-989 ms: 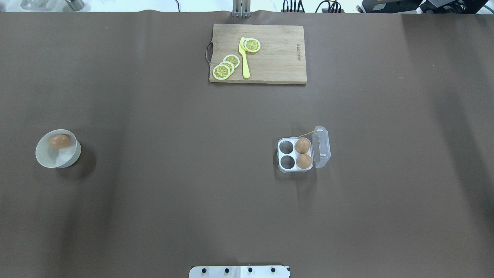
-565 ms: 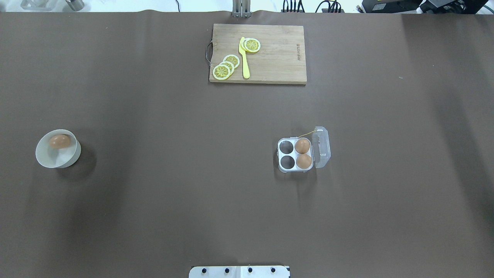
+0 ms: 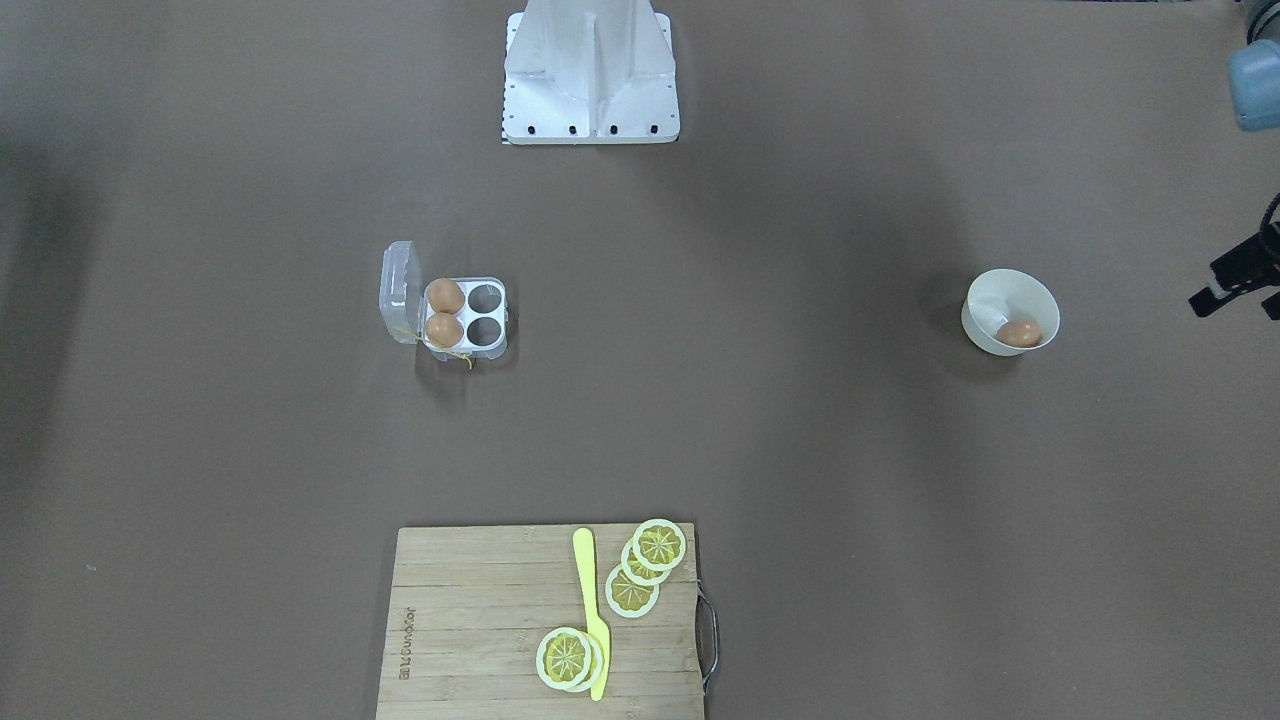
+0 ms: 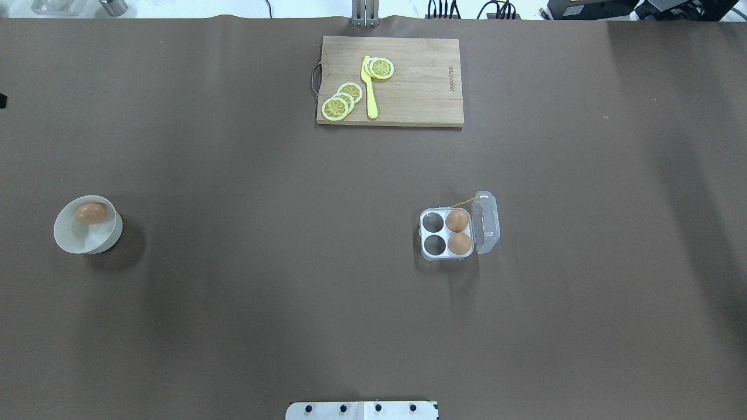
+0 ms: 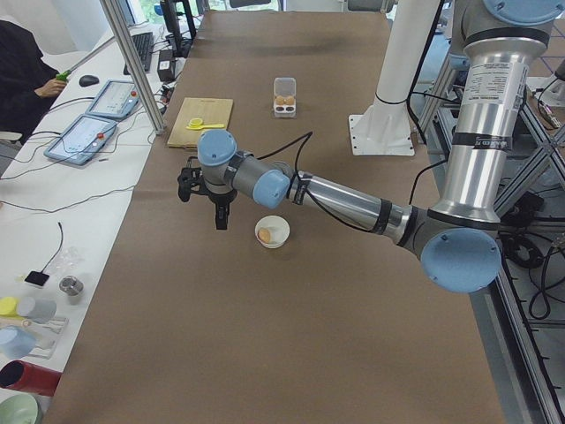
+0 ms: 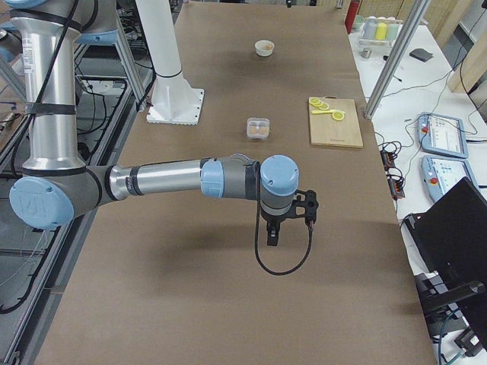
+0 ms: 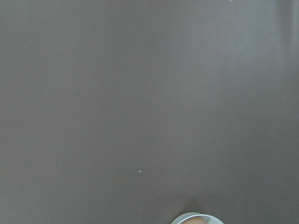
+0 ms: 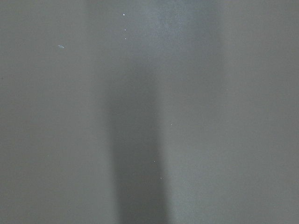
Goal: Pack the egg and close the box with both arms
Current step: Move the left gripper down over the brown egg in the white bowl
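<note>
Brown table (image 4: 292, 303), bowl (image 4: 69, 241) holding egg (image 4: 90, 213), open box (image 4: 422, 234) with apparently two eggs (image 4: 457, 220)

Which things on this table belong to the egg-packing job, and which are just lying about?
Job: loose egg in the bowl; egg box, lid open, holding two eggs, two cells empty.
Lying about: cutting board, lemon slices, yellow knife.

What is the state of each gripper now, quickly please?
Left gripper: open and empty.
Right gripper: open and empty; only the side view shows it.
</note>
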